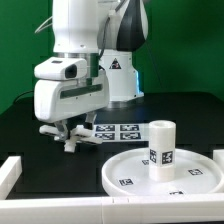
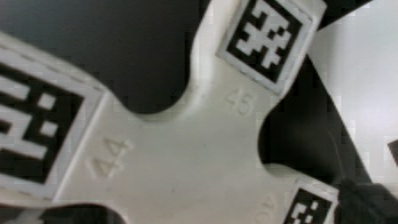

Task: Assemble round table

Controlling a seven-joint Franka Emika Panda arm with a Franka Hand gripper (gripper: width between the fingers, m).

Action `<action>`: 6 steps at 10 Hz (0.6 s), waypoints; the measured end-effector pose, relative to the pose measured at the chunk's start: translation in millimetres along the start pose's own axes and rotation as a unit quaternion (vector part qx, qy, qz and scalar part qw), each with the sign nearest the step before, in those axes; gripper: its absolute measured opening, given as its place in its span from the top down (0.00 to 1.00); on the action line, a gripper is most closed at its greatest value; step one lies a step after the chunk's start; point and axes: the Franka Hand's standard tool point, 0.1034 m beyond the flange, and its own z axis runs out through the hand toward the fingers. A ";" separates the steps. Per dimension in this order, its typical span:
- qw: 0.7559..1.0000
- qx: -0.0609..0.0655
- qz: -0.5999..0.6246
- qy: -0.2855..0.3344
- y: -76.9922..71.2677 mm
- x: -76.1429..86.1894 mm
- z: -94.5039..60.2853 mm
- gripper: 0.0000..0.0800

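The tool (image 1: 68, 137) is brought low over the black tabletop (image 1: 20, 135), at the exterior view's left, just beside the marker board (image 1: 118, 130). The cross-shaped foot piece (image 2: 178, 140) fills the wrist view at very close range, three of its arms with their square tags being seen from directly above. Such a low, centred stance is judged to serve a grasp of the foot piece. The fingertips are not shown in the wrist view and are too small in the exterior view, so it cannot be told whether the piece is touched, but the tool is released. In the exterior view the foot piece is seen under the tool. Well apart, toward the exterior view's right, the large round disc (image 1: 125, 172) is laid flat with its rim turned upward, like a shallow dish. Only the short post (image 1: 160, 140) is held inside it, standing upright near the middle. This placing is judged to leave the top of the post free to receive the foot piece. Whether the post is already fastened to the disc cannot be told.
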 end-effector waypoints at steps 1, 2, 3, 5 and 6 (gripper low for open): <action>1.000 0.000 0.006 0.000 2.0 -4.6 -0.1 0.19; 1.000 0.001 0.011 -0.001 4.2 -8.2 -1.0 0.19; 1.000 0.006 0.016 -0.003 6.0 -10.5 -1.4 0.19; 1.000 0.012 0.021 -0.005 11.0 -13.4 -1.6 0.19; 1.000 0.013 0.022 -0.005 11.4 -14.7 -0.7 0.33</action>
